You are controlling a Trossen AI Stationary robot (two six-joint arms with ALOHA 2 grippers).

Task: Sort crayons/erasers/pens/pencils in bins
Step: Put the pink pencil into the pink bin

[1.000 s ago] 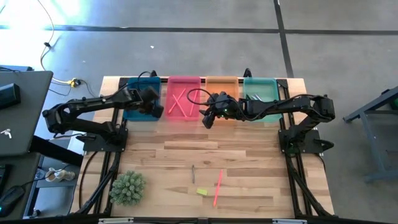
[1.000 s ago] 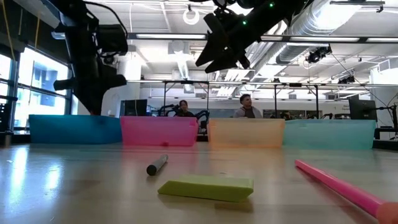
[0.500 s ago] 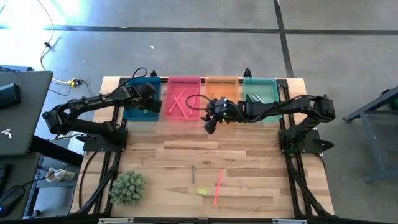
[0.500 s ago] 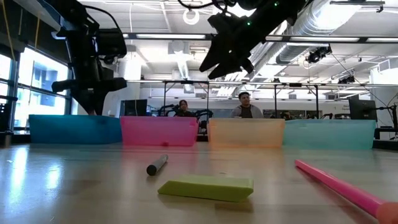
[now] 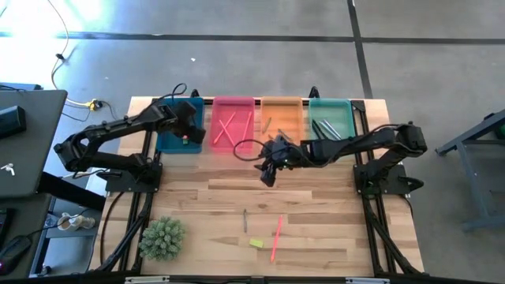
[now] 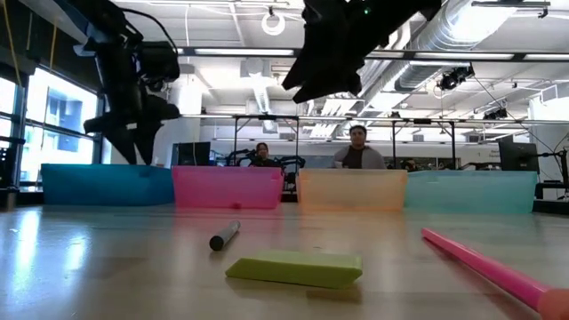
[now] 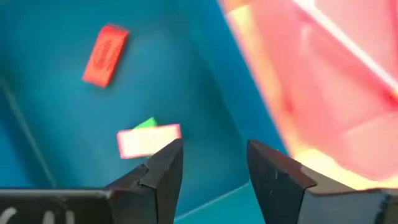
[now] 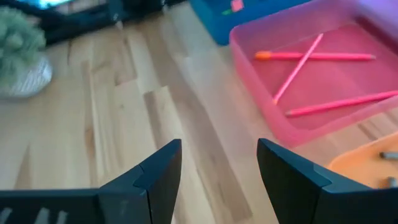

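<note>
A: So the left wrist cam shows erasers [image 7: 106, 55] lying in the blue bin [image 7: 205, 112], red, pink and green. Overhead you barely see them.

B: Yeah, and the left end effector [image 7: 214, 168] is spread empty over that bin; a second ago it was clamped. Right end effector [image 5: 267, 173], fingers wide, empty, has slid off the bins over the bench [image 5: 316, 205]. Yellow eraser [image 6: 295, 268] sits up front.
</note>
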